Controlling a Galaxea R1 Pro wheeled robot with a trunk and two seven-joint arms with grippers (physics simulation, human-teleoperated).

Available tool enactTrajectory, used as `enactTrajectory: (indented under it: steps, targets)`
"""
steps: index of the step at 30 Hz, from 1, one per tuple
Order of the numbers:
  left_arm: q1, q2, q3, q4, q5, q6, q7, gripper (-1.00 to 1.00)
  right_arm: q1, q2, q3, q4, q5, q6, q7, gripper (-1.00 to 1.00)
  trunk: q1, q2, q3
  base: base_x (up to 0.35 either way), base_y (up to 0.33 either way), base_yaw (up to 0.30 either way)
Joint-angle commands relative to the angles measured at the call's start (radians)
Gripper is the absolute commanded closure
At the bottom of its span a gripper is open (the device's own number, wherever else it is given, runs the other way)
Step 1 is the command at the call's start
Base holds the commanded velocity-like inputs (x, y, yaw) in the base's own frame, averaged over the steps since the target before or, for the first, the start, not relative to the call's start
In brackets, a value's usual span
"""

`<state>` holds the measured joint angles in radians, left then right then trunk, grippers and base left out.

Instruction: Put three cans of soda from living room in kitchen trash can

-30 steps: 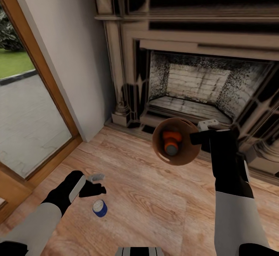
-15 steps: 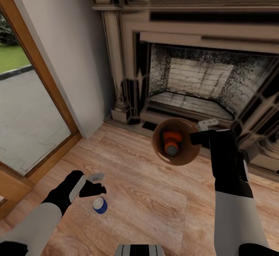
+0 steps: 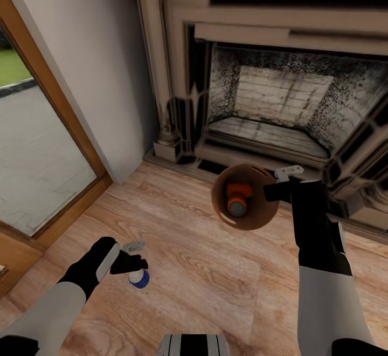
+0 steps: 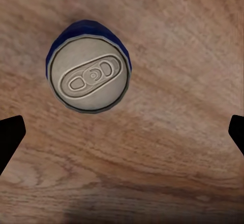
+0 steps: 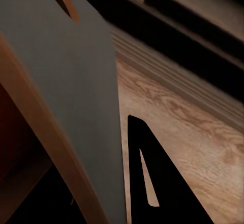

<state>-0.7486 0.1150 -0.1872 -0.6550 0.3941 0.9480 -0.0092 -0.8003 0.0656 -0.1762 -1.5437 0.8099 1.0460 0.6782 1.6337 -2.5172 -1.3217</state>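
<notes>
Head view looks down on a pale wood floor in front of a brick fireplace, with a glass door in a wooden frame at the left. The right gripper holds the tash can by its rim, clear of the floor, with the mouth turned toward the camera so the tan-brown inside shows. One orange can lies inside the bin, its silver top facing outward; whether a second orange can sits behind it cannot be told. The right jaws are closed on the bin's wall.

In the right wrist view the grey outer wall of the tash can runs across the picture with the brown edge of its rim alongside, and one dark finger lies just beside that wall, over the floor.

The left gripper hangs low over the floor at the lower left of the head view, directly above the dark blue can, which stands upright on the boards and is partly hidden by the fingers.

In the left wrist view the blue can shows from above, silver top with its pull tab facing the camera, standing on the wood. The two dark fingertips sit at opposite edges of that picture, well apart and clear of the can: the left jaws are wide and hold nothing.
</notes>
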Motion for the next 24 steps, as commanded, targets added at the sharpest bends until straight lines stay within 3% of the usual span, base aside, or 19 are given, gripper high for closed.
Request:
enactTrajectory:
  steps: [1,20,24]
  targets:
    - [0.000,0.000,0.000,0.000,0.000,0.000,0.000,-1.00,0.000,0.000,0.001,-0.001,-0.012,0.001,0.003,1.00,0.000,0.000,-0.004,0.000,0.000,0.000]
    - [0.000,0.001,0.000,-0.008,0.002,0.000,-0.002,-1.00,0.002,0.000,0.006,-0.003,-0.013,0.001,0.003,1.00,0.000,0.000,-0.004,0.071,0.037,0.000]
    - [0.000,0.000,0.000,-0.009,0.002,0.000,-0.002,-1.00,0.002,0.000,0.006,-0.003,-0.013,0.001,0.003,1.00,0.002,-0.001,-0.019,0.006,0.004,0.000]
